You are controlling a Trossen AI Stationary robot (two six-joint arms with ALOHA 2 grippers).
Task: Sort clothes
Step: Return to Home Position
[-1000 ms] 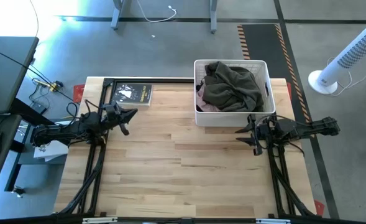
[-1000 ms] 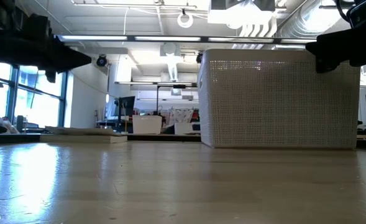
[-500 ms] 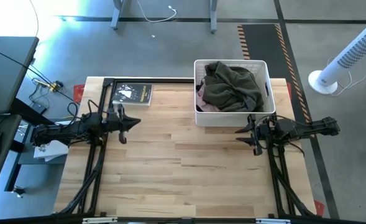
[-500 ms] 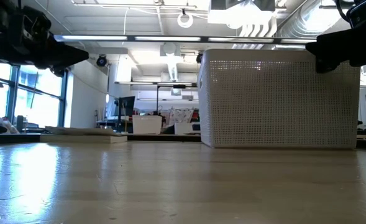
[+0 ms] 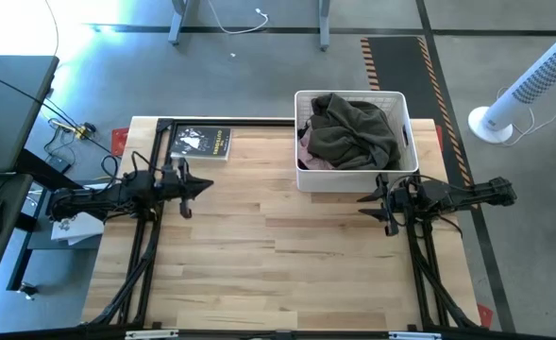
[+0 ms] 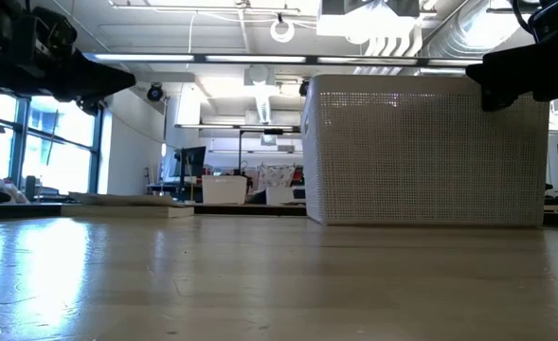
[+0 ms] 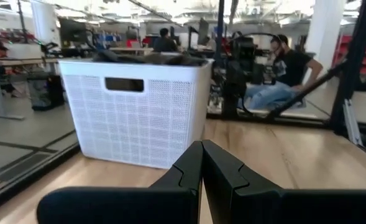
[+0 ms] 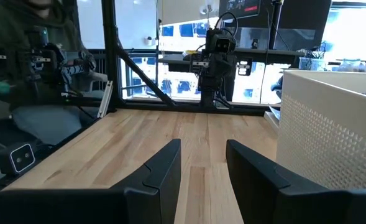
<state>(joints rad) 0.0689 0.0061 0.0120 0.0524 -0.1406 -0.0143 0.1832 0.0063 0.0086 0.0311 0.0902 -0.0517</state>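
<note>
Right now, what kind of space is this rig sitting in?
Probably an open-plan robotics lab or workshop: exposed ceiling ducts, a hazard-striped floor mat, and a seated person at another station beyond the white lattice basket.

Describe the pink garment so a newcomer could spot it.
Find the white lattice basket on the table's far right. A dark olive garment fills its top; the pink garment is the pale strip peeking from under it along the basket's left wall, the only light fabric.
</note>
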